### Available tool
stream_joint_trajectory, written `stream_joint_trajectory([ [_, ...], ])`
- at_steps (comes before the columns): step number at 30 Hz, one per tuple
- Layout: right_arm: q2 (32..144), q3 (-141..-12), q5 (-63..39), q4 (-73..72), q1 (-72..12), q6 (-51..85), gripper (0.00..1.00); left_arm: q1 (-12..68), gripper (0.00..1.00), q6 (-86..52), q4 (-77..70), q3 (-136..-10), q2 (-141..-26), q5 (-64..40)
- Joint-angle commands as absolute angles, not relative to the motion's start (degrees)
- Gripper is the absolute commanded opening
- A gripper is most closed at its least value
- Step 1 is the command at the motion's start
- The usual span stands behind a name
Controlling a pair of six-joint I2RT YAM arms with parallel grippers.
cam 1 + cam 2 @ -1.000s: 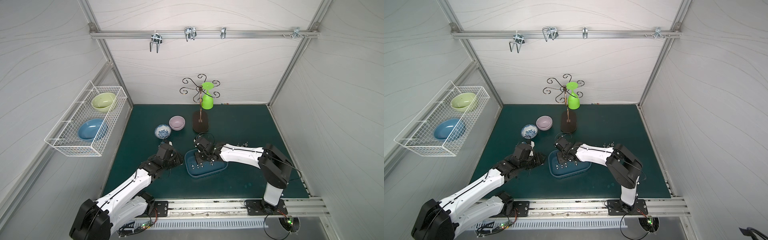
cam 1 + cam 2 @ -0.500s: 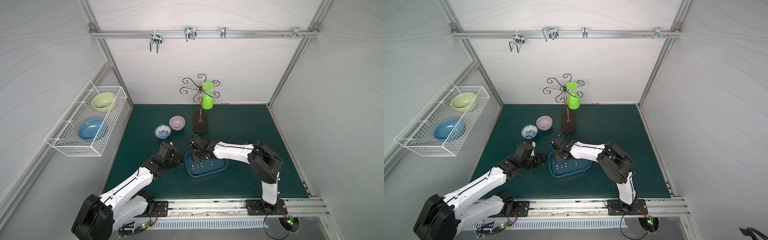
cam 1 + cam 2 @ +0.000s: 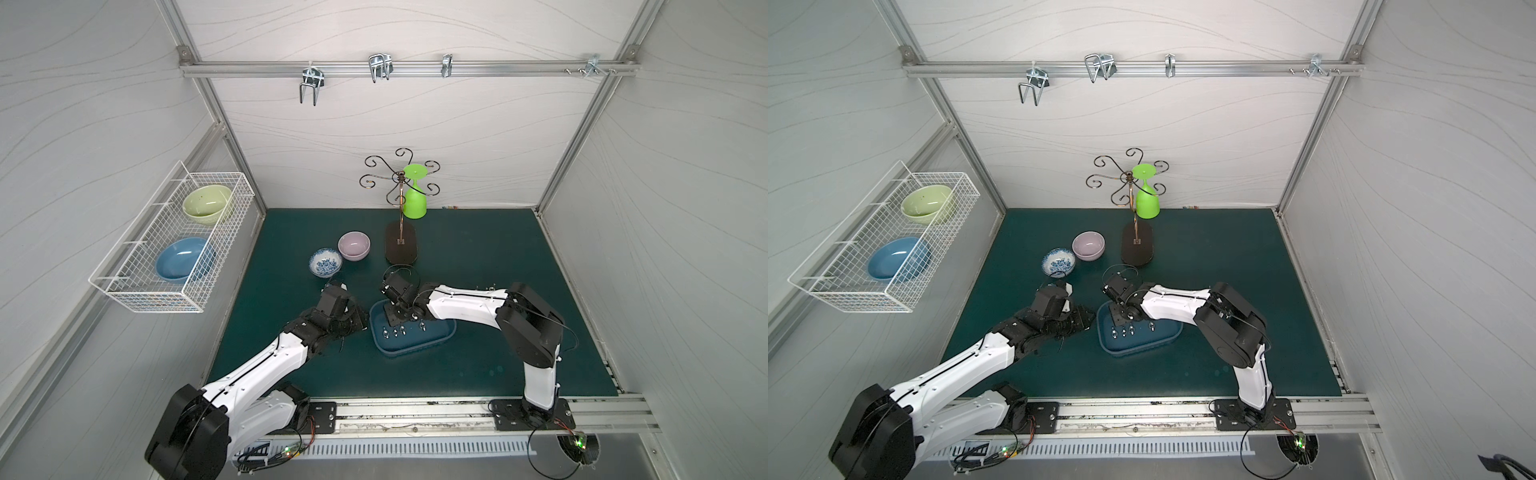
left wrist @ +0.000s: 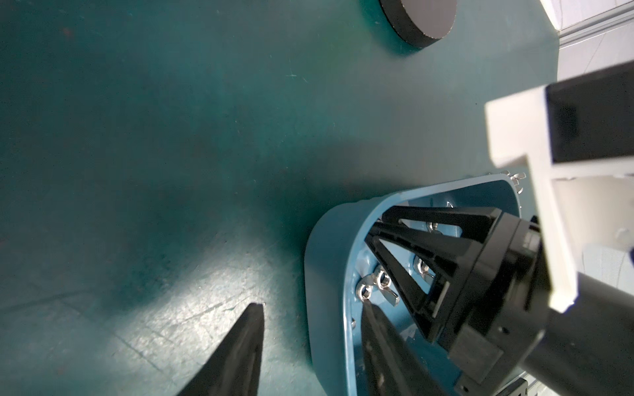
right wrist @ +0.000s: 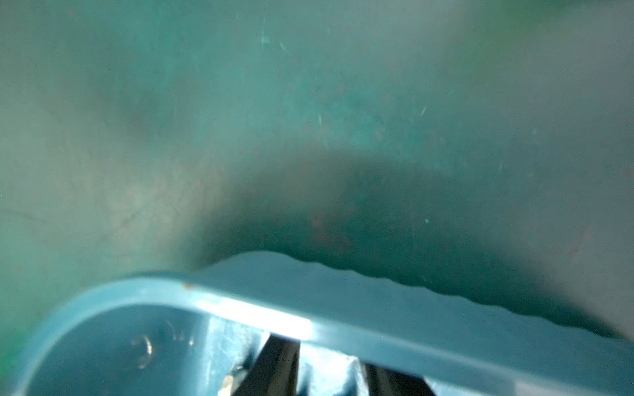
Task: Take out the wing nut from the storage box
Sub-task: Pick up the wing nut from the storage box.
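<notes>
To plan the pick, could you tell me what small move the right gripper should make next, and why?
Probably shift the right gripper sideways over the nearest wing nut: its slightly parted jaws are down inside the storage box, but the nuts lie beside them, not between.

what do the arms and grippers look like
The left arm and right arm have white link shells, black joints and thin black cables running along them. The left gripper and right gripper are black with pointed fingers; the right one's have triangular cut-outs.
</notes>
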State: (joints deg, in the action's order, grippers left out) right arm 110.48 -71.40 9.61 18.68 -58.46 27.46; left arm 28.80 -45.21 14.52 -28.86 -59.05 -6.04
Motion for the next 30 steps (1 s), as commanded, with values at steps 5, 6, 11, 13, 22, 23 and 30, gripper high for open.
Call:
stream_joint_trajectory([
  [5, 108.63, -70.42, 5.9, 17.14, -57.97, 20.6, 0.37, 28.48, 0.5, -44.96, 12.41, -28.55, -58.54, -6.28],
  [6, 109.06, -70.82, 6.14, 17.48, -58.07, 20.49, 0.37, 28.43, 0.5, -45.06, 12.22, -28.58, -58.77, -6.39],
  [11, 110.77, -71.51, 7.31, 16.1, -57.98, 19.89, 0.36, 28.48, 0.49, -45.56, 11.51, -28.39, -59.32, -6.95],
  [13, 111.56, -72.32, 7.98, 16.43, -58.05, 18.97, 0.35, 28.49, 0.49, -45.61, 11.56, -28.43, -59.42, -7.0],
  [22, 111.88, -72.64, 8.67, 16.3, -58.1, 16.61, 0.34, 28.5, 0.49, -45.69, 11.37, -28.1, -59.7, -7.1],
  [23, 111.8, -72.77, 8.24, 16.47, -58.1, 16.62, 0.34, 28.48, 0.49, -45.66, 11.42, -28.2, -59.82, -7.2],
  [30, 111.12, -71.61, 6.24, 16.75, -58.21, 14.89, 0.33, 28.44, 0.49, -45.65, 11.43, -28.14, -59.73, -7.37],
])
